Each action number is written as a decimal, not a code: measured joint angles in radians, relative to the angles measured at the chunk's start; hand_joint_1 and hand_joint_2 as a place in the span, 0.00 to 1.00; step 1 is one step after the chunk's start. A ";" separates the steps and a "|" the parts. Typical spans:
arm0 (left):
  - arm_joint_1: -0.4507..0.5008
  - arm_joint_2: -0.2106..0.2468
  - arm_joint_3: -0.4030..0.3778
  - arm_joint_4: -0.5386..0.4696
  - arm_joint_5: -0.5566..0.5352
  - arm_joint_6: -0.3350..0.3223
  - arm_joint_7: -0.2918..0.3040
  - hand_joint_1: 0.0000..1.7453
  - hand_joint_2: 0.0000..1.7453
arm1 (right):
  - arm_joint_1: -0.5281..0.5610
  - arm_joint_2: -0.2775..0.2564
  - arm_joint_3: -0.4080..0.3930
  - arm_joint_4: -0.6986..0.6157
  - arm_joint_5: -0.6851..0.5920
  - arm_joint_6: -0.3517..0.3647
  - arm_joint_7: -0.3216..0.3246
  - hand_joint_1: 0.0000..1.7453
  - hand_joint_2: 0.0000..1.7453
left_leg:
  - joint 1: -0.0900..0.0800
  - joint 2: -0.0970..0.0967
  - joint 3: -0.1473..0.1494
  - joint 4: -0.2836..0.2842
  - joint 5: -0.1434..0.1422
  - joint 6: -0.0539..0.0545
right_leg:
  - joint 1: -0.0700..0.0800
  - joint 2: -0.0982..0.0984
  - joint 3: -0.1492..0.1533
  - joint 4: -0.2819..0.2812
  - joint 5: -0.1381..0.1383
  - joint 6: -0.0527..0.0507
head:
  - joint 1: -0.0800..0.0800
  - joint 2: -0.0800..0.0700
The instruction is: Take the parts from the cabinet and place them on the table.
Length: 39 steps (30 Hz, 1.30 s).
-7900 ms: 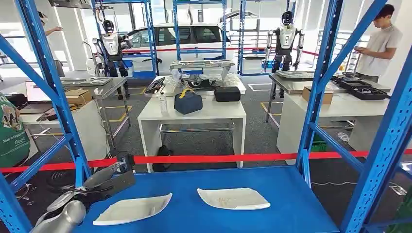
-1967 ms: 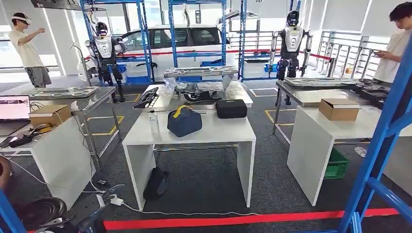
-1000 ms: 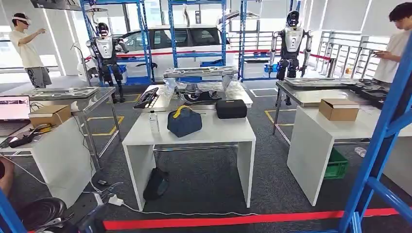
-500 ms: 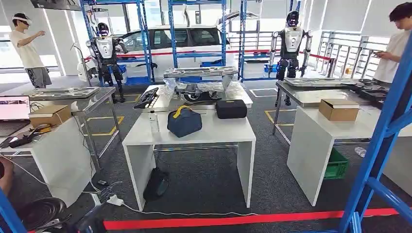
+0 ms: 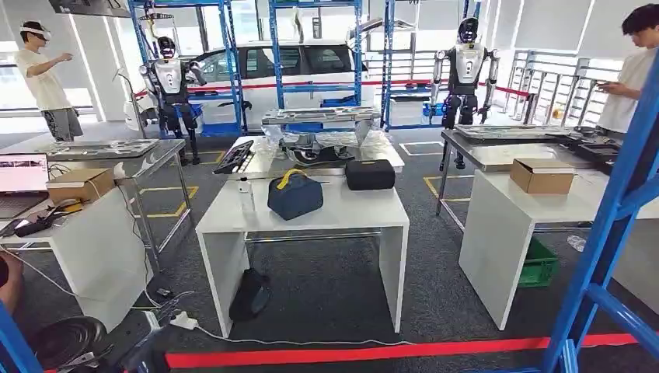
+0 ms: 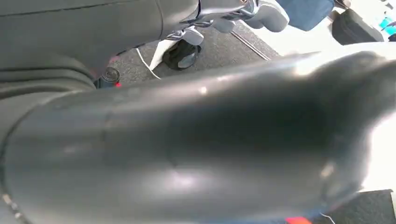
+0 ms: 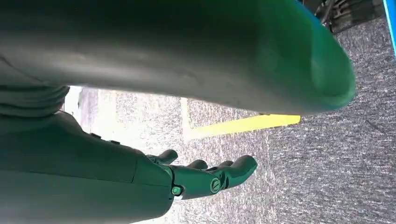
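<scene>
Since the oldest frame your camera has lifted off the blue shelf, so the two white parts are out of sight and you cannot tell where they lie now. Your right hand (image 7: 205,179) hangs over grey carpet, fingers (image 7: 240,167) spread and holding nothing. Your left hand (image 6: 187,140) is a dark blur, so you cannot tell its fingers. Ahead stands the white table (image 5: 342,214) with a blue bag (image 5: 295,194). No part lies there yet. You can read no writing.
</scene>
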 joint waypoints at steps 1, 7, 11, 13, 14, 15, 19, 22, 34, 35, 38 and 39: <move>0.000 0.000 0.000 0.000 0.000 0.000 0.000 0.00 0.00 | 0.000 0.000 0.000 0.000 0.000 0.000 0.000 0.00 0.00 | 0.000 0.000 0.000 0.000 0.000 0.000 | 0.000 0.000 0.000 0.000 0.000 0.000 | 0.000 0.000; 0.004 0.002 0.000 -0.005 0.000 0.001 -0.002 0.00 0.00 | 0.000 0.000 0.000 0.000 0.000 0.000 0.000 0.00 0.00 | 0.000 0.000 0.000 0.000 0.000 0.000 | 0.000 0.000 0.000 0.000 0.000 0.000 | 0.000 0.000; 0.006 0.002 0.000 -0.008 0.000 0.002 -0.001 0.00 0.00 | 0.000 0.000 0.000 0.000 0.000 0.000 0.000 0.00 0.00 | -0.001 0.000 0.000 0.002 0.000 0.000 | -0.002 0.000 0.000 -0.001 0.001 0.002 | 0.000 0.000; 0.007 0.002 0.000 -0.009 0.000 0.005 0.001 0.00 0.00 | 0.000 0.000 0.000 0.000 0.000 0.000 0.000 0.00 0.00 | -0.004 0.000 -0.001 0.003 -0.001 0.002 | -0.002 0.000 0.000 -0.001 0.002 0.003 | 0.000 0.000; 0.007 0.002 -0.001 -0.010 0.000 0.005 0.001 0.00 0.00 | 0.000 0.000 0.000 0.000 0.000 0.000 0.000 0.00 0.00 | -0.004 0.000 -0.001 0.004 -0.001 0.002 | -0.003 0.000 0.000 -0.001 0.002 0.004 | 0.000 0.000; 0.007 0.002 -0.001 -0.011 0.000 0.006 0.003 0.00 0.00 | 0.000 0.000 -0.001 0.000 0.000 0.000 0.000 0.00 0.00 | -0.005 0.000 -0.001 0.005 -0.001 0.004 | -0.004 0.000 0.000 -0.001 0.003 0.005 | 0.000 0.000; 0.007 0.002 -0.002 -0.011 0.001 0.006 0.007 0.00 0.00 | 0.000 0.000 -0.003 0.000 0.002 0.000 0.000 0.00 0.00 | -0.009 0.000 -0.005 0.011 -0.002 0.011 | -0.006 0.000 0.000 -0.001 0.006 0.012 | 0.000 0.000; 0.007 0.002 -0.002 -0.013 0.001 0.013 0.005 0.00 0.00 | 0.000 -0.001 -0.004 0.000 0.006 0.000 -0.001 0.00 0.00 | -0.005 0.000 -0.006 0.004 0.008 0.005 | -0.001 0.000 0.000 -0.004 0.005 0.002 | 0.000 0.000; 0.004 0.006 -0.013 -0.010 0.008 0.016 -0.016 0.00 0.00 | 0.000 0.003 -0.006 0.000 0.008 -0.005 -0.006 0.00 0.00 | -0.012 0.000 -0.008 0.013 0.002 0.022 | -0.009 0.000 0.005 -0.015 0.014 0.023 | 0.000 0.000; 0.002 0.010 -0.015 -0.008 0.008 0.014 -0.018 0.00 0.00 | 0.001 0.004 -0.006 0.000 0.008 -0.007 -0.008 0.00 0.00 | -0.013 0.000 -0.001 0.014 0.009 0.024 | -0.009 0.001 0.004 -0.015 0.020 0.026 | 0.000 0.000; -0.011 0.013 -0.017 -0.007 0.009 0.010 -0.027 0.00 0.00 | 0.000 0.005 -0.008 0.000 0.006 -0.013 -0.016 0.00 0.00 | 0.004 0.009 0.007 -0.023 0.039 0.034 | 0.000 -0.008 -0.014 0.010 -0.014 0.035 | 0.001 0.000; -0.014 0.013 -0.018 -0.007 0.010 0.010 -0.029 0.00 0.00 | 0.000 0.005 -0.009 0.000 0.006 -0.013 -0.018 0.00 0.00 | 0.008 0.012 0.003 -0.024 0.042 0.037 | 0.000 -0.009 -0.042 0.077 -0.055 0.034 | 0.003 0.000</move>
